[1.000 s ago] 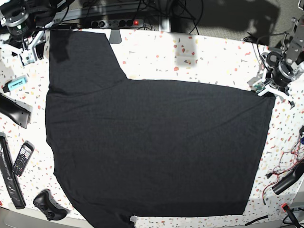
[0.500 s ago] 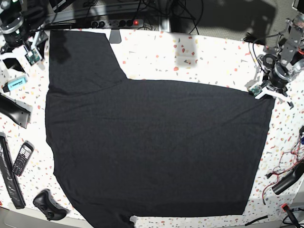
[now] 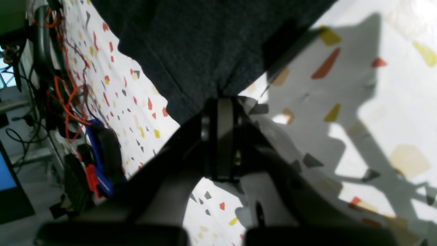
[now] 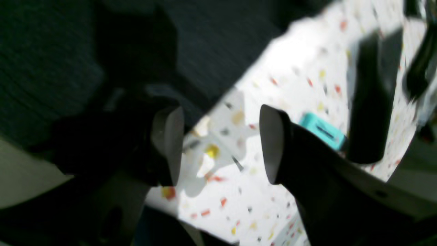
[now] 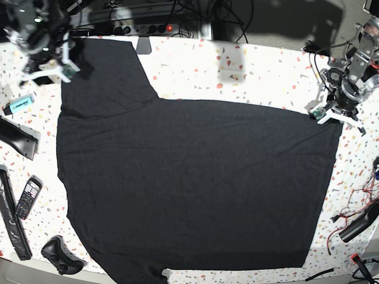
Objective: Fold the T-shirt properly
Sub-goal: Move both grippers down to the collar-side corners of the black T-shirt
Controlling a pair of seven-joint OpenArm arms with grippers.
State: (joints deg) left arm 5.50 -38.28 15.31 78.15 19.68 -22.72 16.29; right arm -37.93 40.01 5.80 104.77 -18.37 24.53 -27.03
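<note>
Swinging in over the far-left sleeve, the right gripper (image 5: 50, 65) now spreads its jaws wide, while the left gripper (image 5: 333, 113) stays clamped on the T-shirt (image 5: 189, 183) lying flat across the speckled table (image 5: 254, 71).

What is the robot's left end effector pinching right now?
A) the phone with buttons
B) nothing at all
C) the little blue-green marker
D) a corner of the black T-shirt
D: in the left wrist view the left end effector is closed on the corner of the black T-shirt, with the cloth puckering into its tips; the base view shows it at that same shirt corner.
</note>
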